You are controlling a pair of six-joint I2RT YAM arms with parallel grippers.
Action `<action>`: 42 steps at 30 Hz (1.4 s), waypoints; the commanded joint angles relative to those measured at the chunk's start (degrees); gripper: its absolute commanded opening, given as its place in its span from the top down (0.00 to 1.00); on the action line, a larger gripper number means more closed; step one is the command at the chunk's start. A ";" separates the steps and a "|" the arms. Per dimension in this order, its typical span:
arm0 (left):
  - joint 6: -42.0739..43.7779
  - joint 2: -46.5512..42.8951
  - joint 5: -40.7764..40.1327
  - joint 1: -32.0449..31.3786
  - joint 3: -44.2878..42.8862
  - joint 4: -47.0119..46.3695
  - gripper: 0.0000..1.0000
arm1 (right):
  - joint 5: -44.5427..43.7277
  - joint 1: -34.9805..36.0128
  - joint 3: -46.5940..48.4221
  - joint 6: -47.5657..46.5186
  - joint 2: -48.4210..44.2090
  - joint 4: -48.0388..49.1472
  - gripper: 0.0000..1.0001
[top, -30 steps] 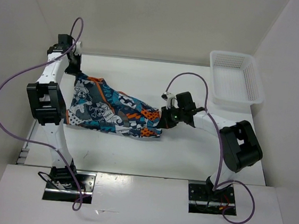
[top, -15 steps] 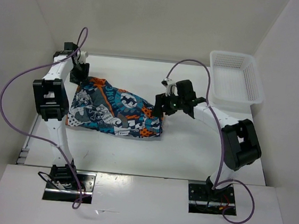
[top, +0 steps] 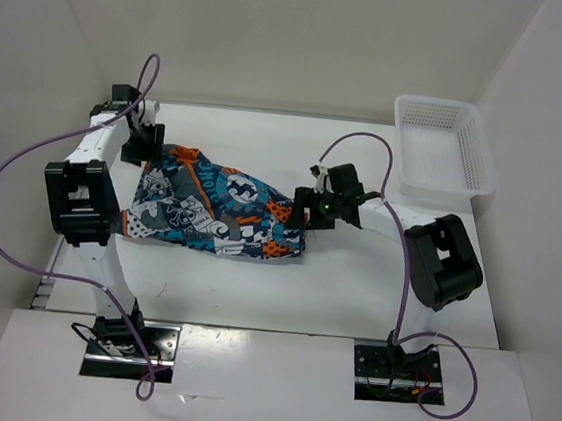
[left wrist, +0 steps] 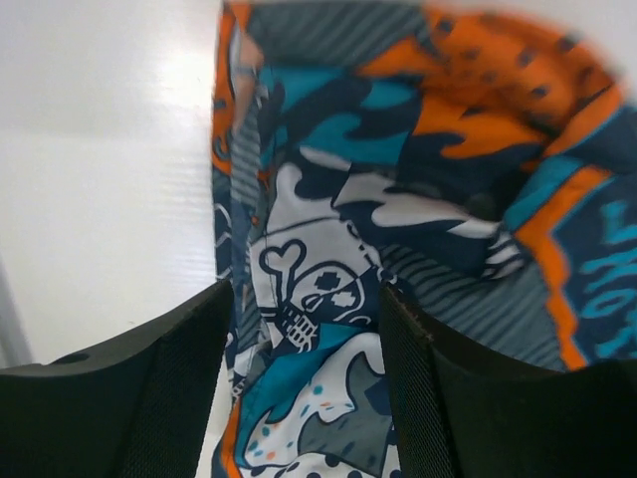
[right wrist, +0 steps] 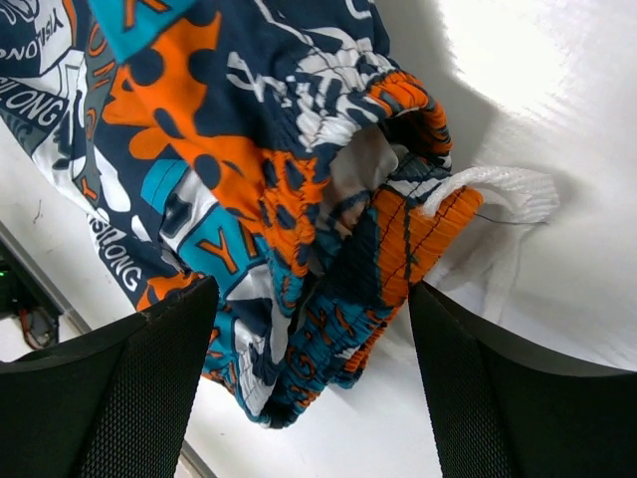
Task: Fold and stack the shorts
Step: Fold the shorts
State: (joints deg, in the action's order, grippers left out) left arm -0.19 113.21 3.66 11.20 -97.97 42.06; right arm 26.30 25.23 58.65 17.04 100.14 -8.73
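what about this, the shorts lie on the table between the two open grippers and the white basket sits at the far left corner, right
No: the white basket sits at the far right corner, as the top external view shows. The rest holds: the shorts lie on the table between the left gripper and the right gripper, both open.

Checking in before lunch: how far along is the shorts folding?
Done: the shorts lie bunched on the table, perhaps folded once. In hand: nothing; left gripper and right gripper stand open at its ends. Left: flattening, tidy folding, stacking.
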 commanded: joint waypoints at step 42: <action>0.19 1.40 7.33 8.22 4.90 -1.02 0.42 | 5.95 1.40 4.19 -8.78 1.03 -0.75 0.25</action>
State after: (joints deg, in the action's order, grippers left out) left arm -0.19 117.03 9.34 18.90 -93.56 41.87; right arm 30.33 26.59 61.10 11.20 105.16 -6.09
